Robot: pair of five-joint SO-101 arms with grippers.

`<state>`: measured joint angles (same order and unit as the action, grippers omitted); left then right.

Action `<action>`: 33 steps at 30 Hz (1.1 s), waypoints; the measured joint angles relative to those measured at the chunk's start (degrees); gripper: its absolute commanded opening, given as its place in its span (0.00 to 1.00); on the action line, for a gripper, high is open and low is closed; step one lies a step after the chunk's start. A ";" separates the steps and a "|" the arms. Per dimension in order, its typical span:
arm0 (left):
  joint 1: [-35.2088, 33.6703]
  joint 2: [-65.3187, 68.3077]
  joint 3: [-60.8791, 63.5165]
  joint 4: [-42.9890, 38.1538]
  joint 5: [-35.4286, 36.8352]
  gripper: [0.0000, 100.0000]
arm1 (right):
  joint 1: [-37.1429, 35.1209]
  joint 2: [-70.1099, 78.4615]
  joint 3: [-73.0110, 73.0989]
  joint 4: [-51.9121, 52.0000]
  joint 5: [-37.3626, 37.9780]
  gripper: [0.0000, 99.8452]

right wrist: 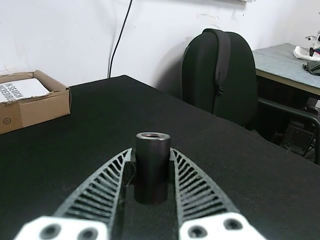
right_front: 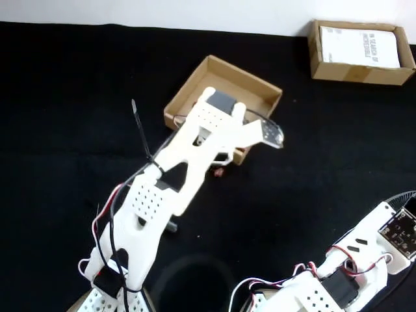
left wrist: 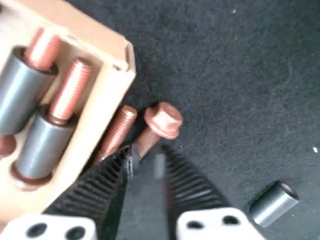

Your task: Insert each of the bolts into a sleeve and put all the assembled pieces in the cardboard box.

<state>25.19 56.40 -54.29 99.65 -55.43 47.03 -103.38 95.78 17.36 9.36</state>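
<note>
The cardboard box [right_front: 260, 88] lies at mid-table, and its corner [left wrist: 117, 60] holds two bolts seated in grey sleeves [left wrist: 37, 145]. Just outside that corner lie two copper bolts: one with a hex flange head [left wrist: 162, 120] and a threaded one [left wrist: 116, 132]. My left gripper [left wrist: 146, 159] hovers right over them, fingers a small gap apart, with the flanged bolt's shank running under one fingertip. A loose grey sleeve [left wrist: 274, 202] lies on the mat nearby. My right gripper [right wrist: 151, 152] is shut on a dark sleeve [right wrist: 151, 172], held upright, at the table's near right [right_front: 390, 234].
A second cardboard box [right_front: 361, 52] with a printed sheet in it stands at the far right corner. The black mat [right_front: 325, 162] covers the table. A black chair [right wrist: 220, 75] stands beyond the table's edge.
</note>
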 measured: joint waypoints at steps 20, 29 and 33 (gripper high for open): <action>-0.88 1.49 -0.09 -1.93 -5.71 0.17 | 0.00 0.00 0.00 0.00 0.00 0.01; 0.09 4.48 -2.73 -2.29 -8.18 0.17 | 0.00 0.00 0.00 1.85 0.00 0.01; 1.23 4.57 -3.08 -2.29 -8.26 0.17 | 0.00 0.00 0.00 2.64 0.00 0.01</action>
<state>26.42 60.97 -57.36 97.36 -63.69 47.03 -103.38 95.78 20.00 9.36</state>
